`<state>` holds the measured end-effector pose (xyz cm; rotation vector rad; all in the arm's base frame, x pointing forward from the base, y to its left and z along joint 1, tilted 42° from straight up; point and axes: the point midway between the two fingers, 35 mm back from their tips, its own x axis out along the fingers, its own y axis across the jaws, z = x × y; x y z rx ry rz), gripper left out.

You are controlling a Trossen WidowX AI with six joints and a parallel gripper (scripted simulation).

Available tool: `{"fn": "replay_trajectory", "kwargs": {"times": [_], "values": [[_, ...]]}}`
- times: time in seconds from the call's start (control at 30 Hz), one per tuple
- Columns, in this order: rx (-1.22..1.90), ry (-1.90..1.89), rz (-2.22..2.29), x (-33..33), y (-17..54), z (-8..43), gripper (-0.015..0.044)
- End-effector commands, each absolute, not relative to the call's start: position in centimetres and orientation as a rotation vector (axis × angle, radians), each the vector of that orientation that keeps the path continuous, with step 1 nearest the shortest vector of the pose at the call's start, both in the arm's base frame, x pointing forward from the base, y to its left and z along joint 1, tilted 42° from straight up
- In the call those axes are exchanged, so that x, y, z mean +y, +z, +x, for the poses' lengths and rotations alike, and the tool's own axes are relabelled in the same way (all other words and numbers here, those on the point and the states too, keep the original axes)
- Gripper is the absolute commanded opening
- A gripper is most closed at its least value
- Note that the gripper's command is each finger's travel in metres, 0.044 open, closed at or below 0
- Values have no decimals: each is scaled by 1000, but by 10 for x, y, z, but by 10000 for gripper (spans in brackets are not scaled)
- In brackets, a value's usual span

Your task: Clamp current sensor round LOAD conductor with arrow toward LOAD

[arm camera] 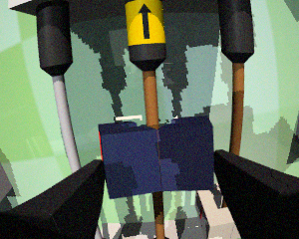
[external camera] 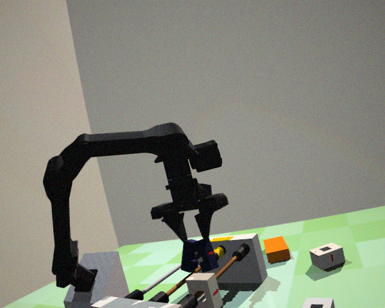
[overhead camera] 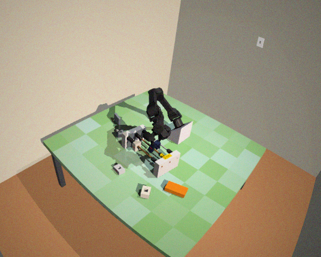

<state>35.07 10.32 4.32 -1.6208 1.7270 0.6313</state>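
Note:
My gripper [overhead camera: 154,141] [external camera: 196,239] [arm camera: 159,163] is shut on the dark blue split-core sensor [overhead camera: 155,145] [external camera: 189,255] [arm camera: 132,161], with one finger on each half. The sensor's halves hang down with a gap between them in the exterior view. It is over the middle copper conductor [external camera: 178,285] [arm camera: 150,100], which runs under its seam in the wrist view. Whether the conductor is inside the gap is unclear. That conductor's yellow sleeve [overhead camera: 161,155] [external camera: 220,251] [arm camera: 156,30] bears a black arrow pointing away from the sensor. A red mark shows on one sensor side; its direction is unreadable.
A grey conductor [external camera: 162,277] [arm camera: 65,115] and another copper conductor [external camera: 228,265] [arm camera: 237,100] flank the middle one. A beige block [overhead camera: 136,145] [external camera: 203,280] encloses the latter. An end panel [overhead camera: 166,166] [external camera: 252,265], orange block [overhead camera: 176,189] [external camera: 276,248] and white block [overhead camera: 144,195] stand beyond.

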Motion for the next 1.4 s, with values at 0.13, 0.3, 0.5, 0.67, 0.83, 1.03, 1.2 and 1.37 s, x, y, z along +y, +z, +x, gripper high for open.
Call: {"fn": "replay_trajectory", "kwargs": {"times": [0.13,0.3,0.5,0.67,0.83,1.03,1.2,1.37], "values": [[1724,634,-1630,95,35,351,0],[1724,633,-1630,90,29,351,0],[1724,632,-1630,83,21,350,0],[1727,630,-1621,85,24,350,0],[1727,630,-1621,85,24,350,0],[1727,630,-1621,85,24,350,0],[1727,630,-1621,85,24,350,0],[1727,630,-1621,85,24,350,0]]}}
